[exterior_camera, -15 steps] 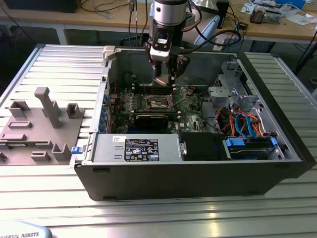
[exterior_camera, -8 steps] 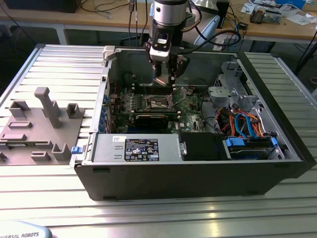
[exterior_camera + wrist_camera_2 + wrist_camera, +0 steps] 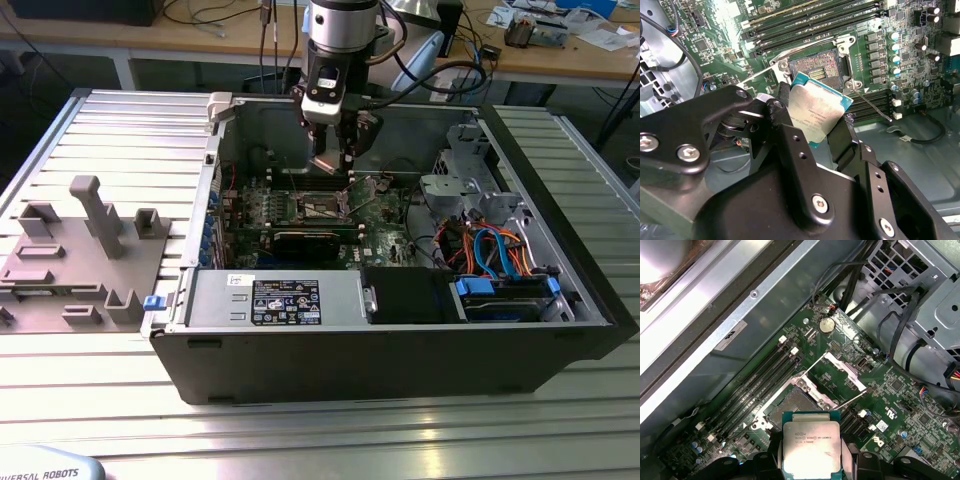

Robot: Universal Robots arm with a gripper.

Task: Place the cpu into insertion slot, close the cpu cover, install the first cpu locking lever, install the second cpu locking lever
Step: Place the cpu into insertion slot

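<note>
One step of four is in hand, I'd say: getting the chip [image 3: 817,107] into the socket [image 3: 815,62], with the cover [image 3: 837,372] flipped open. Your gripper [image 3: 333,165] has its jaws clamped on the chip's edges, clear of the board. In the exterior view the socket sits about six o'clock from the gripper. Seating it needs the chip level and squared up.

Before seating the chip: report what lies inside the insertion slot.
No chip inside the insertion slot: its dark contact bed lies bare. The cpu, clamped in the gripper above, covers one edge of it in the first wrist view.
</note>
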